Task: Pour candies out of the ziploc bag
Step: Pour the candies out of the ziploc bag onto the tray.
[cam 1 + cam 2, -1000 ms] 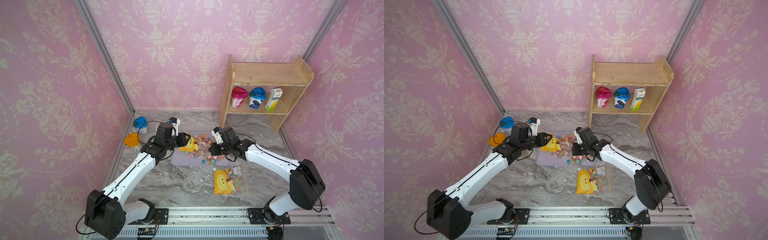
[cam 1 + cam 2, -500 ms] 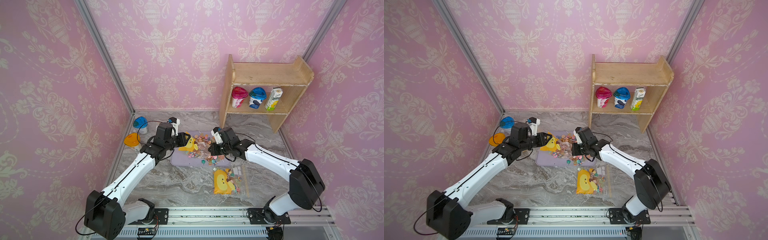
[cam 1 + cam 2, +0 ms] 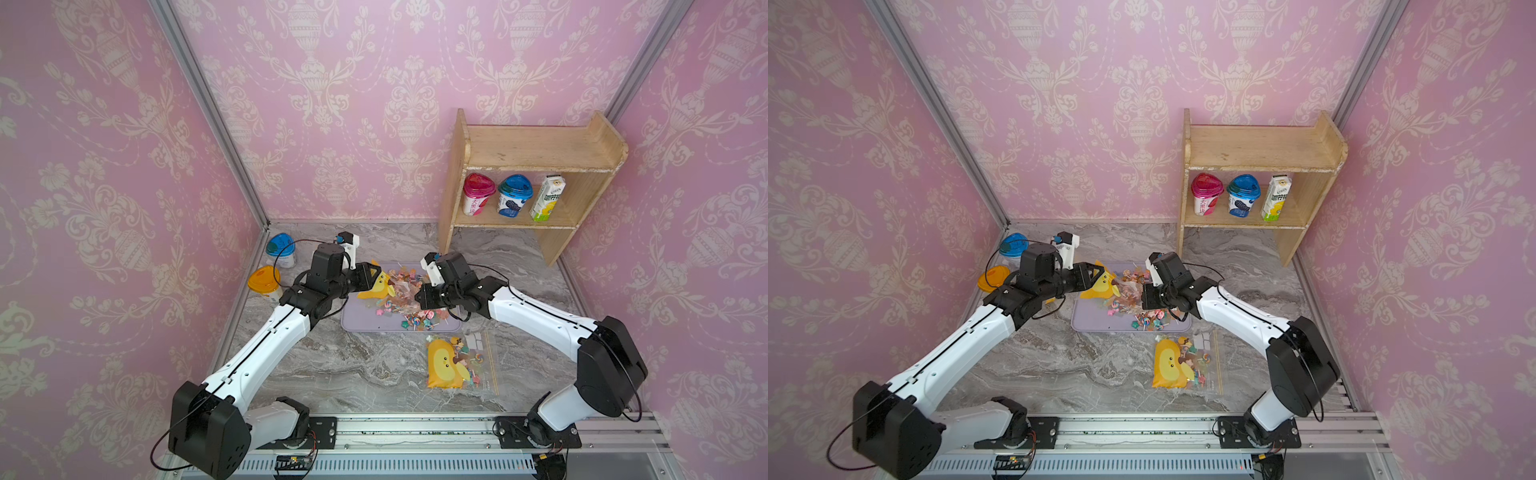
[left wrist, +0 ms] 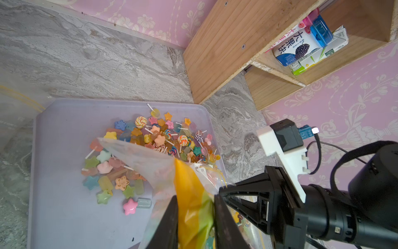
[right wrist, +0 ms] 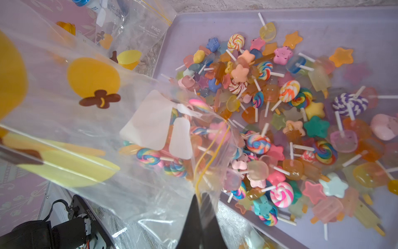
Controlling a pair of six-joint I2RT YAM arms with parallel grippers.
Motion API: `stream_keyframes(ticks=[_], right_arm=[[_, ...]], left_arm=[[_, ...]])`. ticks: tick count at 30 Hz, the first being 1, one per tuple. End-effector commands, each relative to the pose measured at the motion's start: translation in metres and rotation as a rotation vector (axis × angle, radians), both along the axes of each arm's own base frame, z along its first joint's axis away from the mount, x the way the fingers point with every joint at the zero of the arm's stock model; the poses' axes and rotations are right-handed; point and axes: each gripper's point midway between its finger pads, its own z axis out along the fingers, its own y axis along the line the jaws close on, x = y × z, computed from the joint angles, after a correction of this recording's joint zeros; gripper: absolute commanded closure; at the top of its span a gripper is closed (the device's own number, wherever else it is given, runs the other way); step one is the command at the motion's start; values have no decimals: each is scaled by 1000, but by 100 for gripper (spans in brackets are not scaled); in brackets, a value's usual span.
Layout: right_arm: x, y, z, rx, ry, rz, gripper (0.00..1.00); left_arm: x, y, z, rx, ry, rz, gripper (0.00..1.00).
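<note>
left pincer [image 4: 195, 200]: clamped on yellow-printed end of clear plastic ziploc bag [image 4: 150, 159], held above flat lavender plastic tray [image 4: 64, 151]
right pincer [image 5: 200, 204]: pinched tight on bag's zip edge
candies [image 5: 280, 107]: tiny multicoloured stars and lollipops, heaped on tray, some showing through bag
worktop [image 3: 332, 374]: grey marble, second candy bag [image 3: 444, 365] flat beside tray

The ziploc bag [image 5: 64, 112] was clear, glossy plastic film, the candies [image 5: 280, 112] looked glossy, the tray [image 4: 64, 204] matt plastic, the bench [image 3: 332, 365] smooth and marbled, the shelf [image 3: 536, 145] bare wood.
</note>
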Motion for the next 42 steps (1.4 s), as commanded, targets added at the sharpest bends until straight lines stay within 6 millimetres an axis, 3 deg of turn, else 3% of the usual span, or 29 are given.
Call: stream_keyframes(ticks=[1, 8, 13, 18, 24, 30, 35, 42], right_arm=[[-7, -16, -21, -99, 69, -27, 99], [-8, -11, -28, -94, 84, -22, 99], [-8, -11, -21, -97, 67, -20, 99], [-10, -11, -28, -101, 82, -20, 99], [-9, -11, -20, -94, 62, -22, 99], [-13, -12, -29, -102, 80, -23, 99], [-11, -13, -21, -100, 65, -25, 99], [-10, -11, -23, -101, 71, -24, 99]], left_arm=[[13, 15, 53, -21, -176, 74, 100], [9, 18, 41, -17, -157, 84, 100], [9, 21, 51, -7, -178, 93, 100], [8, 20, 36, -20, -151, 95, 100], [9, 22, 52, -23, -183, 104, 100], [4, 24, 30, -29, -142, 114, 100], [4, 29, 44, -6, -174, 122, 100], [3, 27, 30, -22, -146, 116, 100]])
